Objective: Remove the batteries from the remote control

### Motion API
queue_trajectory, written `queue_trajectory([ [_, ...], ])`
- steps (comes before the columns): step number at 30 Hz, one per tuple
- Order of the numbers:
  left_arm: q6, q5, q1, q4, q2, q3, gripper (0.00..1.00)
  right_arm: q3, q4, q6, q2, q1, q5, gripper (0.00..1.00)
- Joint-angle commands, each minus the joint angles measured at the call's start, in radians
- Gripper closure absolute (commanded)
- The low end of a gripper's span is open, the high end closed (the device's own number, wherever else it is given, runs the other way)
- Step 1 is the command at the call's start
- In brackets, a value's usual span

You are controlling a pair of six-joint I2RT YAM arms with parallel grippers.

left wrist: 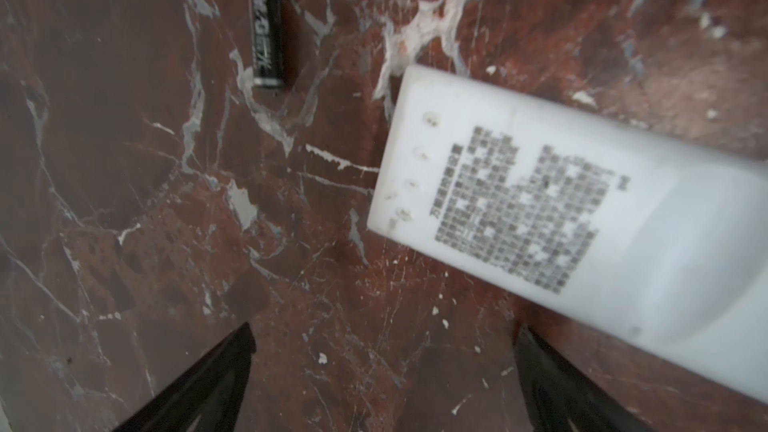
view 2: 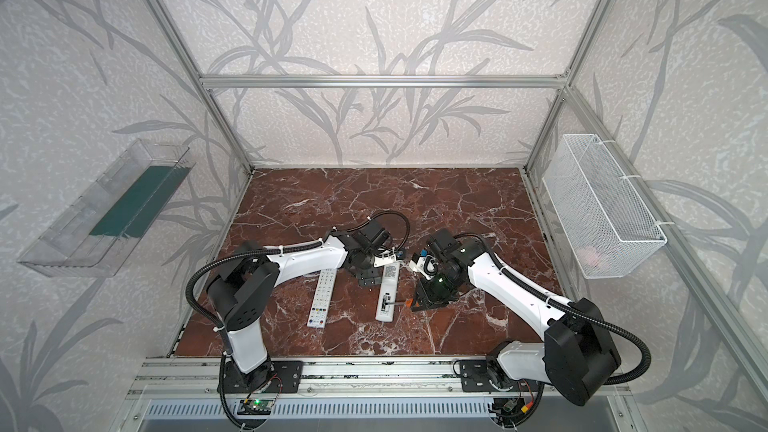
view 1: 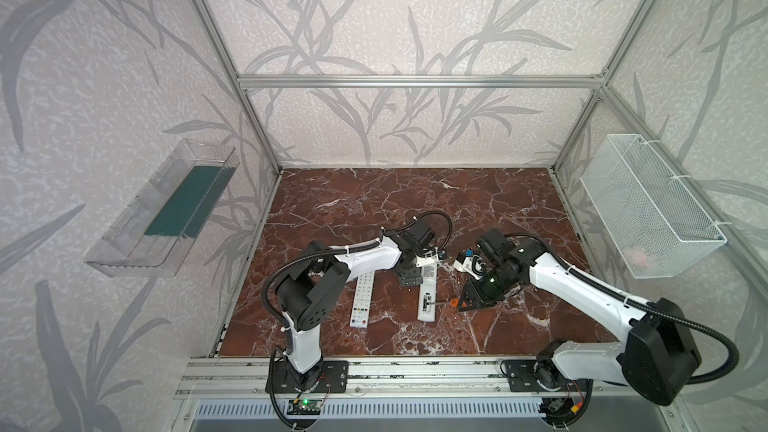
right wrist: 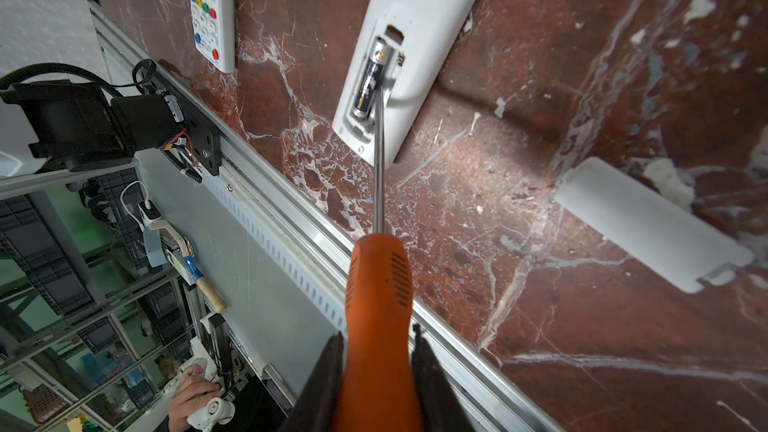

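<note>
A white remote control lies face down with its battery bay open. In the right wrist view one dark battery sits in that bay of the remote control. My right gripper is shut on the orange handle of a screwdriver, whose steel shaft reaches into the bay beside the battery. In the left wrist view another battery lies loose on the marble beyond the remote control's far end. My left gripper hangs open over bare marble, holding nothing.
A second remote lies buttons up, left of the first. A flat white cover rests on the marble near the screwdriver. A clear bin hangs on the left wall and a white wire basket on the right. An aluminium rail borders the front.
</note>
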Motion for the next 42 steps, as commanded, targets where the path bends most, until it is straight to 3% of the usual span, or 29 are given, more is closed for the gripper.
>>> queue_trajectory([
  [1, -0.179, 0.059, 0.036, -0.111, -0.041, 0.047, 0.01, -0.023, 0.054, -0.018, 0.002, 0.005, 0.0, 1.0],
  [7, -0.507, 0.236, 0.135, -0.143, -0.097, 0.061, 0.03, -0.049, 0.07, -0.05, 0.0, 0.005, 0.023, 1.0],
  [11, -0.724, 0.448, 0.212, -0.158, -0.098, 0.06, 0.05, -0.069, 0.094, -0.065, -0.009, 0.005, 0.028, 1.0],
  [17, -0.915, 0.679, 0.222, -0.08, -0.088, -0.024, 0.09, -0.083, 0.121, -0.057, -0.002, 0.004, 0.015, 1.0],
  [20, -0.992, 0.733, 0.222, -0.008, -0.113, -0.103, 0.13, -0.112, 0.164, -0.032, -0.026, 0.005, -0.01, 1.0],
  [26, -1.03, 0.759, 0.22, 0.041, -0.137, -0.192, 0.2, -0.161, 0.218, 0.005, -0.071, 0.007, -0.014, 1.0],
  [42, -1.022, 0.752, 0.222, 0.012, -0.174, -0.186, 0.22, -0.089, 0.176, -0.008, -0.111, 0.007, 0.011, 1.0],
])
